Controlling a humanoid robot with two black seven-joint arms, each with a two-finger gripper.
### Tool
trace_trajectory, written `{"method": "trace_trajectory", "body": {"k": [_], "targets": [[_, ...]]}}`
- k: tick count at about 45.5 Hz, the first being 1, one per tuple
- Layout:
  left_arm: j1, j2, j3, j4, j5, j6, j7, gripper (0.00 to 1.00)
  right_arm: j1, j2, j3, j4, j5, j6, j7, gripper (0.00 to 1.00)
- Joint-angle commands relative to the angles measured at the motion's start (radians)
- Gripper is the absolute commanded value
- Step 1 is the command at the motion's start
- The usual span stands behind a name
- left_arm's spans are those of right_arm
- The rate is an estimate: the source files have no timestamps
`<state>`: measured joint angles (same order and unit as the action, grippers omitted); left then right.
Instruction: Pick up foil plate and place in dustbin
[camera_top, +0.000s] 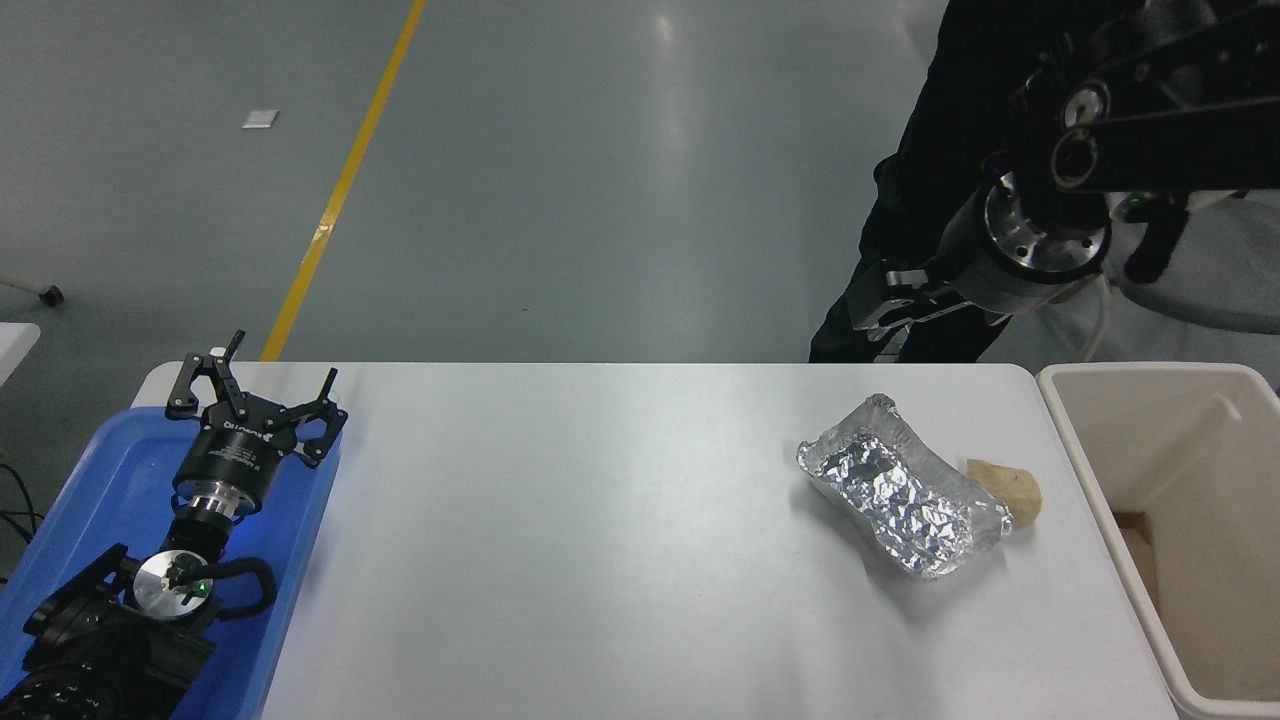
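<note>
Bare table (600, 560) left of foil plate (905, 490); tan lump (1010, 492) touching its right side

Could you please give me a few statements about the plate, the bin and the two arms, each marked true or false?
1. The foil plate lies on the white table. True.
2. The right claw holds the foil plate. False: it hangs above the table's far edge, apart from it.
3. The tan paper lump sits inside the dustbin. False: it lies on the table beside the plate.
4. The left claw is over the blue tray. True.
</note>
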<state>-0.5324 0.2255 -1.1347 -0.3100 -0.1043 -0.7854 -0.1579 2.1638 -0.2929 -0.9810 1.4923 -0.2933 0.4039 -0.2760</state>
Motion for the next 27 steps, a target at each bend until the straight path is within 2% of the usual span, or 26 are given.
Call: {"method": "trace_trajectory", "body": {"k": [1,7,10,15,27], "targets": [[0.000,0.000,-0.002,0.000,-0.002,0.000,0.000,0.99,-0.268,-0.017,0.074,-0.033,-0.321,-0.155,0.015,0.89],[0.002,0.000,-0.002,0.000,-0.002,0.000,0.000,0.99,-0.435,-0.017,0.074,-0.104,-0.487,-0.310,0.058,0.89],[0.000,0.000,-0.002,0.000,-0.002,0.000,-0.002,0.99,-0.502,-0.014,0.067,-0.167,-0.523,-0.368,0.081,0.89],[0.000,0.000,-0.002,0.000,0.000,0.000,0.000,0.99,-0.579,-0.006,0.042,-0.257,-0.526,-0.425,0.136,0.89],[0.000,0.000,-0.002,0.000,-0.002,0.000,0.000,0.99,-0.832,0.069,0.016,-0.520,-0.520,-0.484,0.188,0.89]]}}
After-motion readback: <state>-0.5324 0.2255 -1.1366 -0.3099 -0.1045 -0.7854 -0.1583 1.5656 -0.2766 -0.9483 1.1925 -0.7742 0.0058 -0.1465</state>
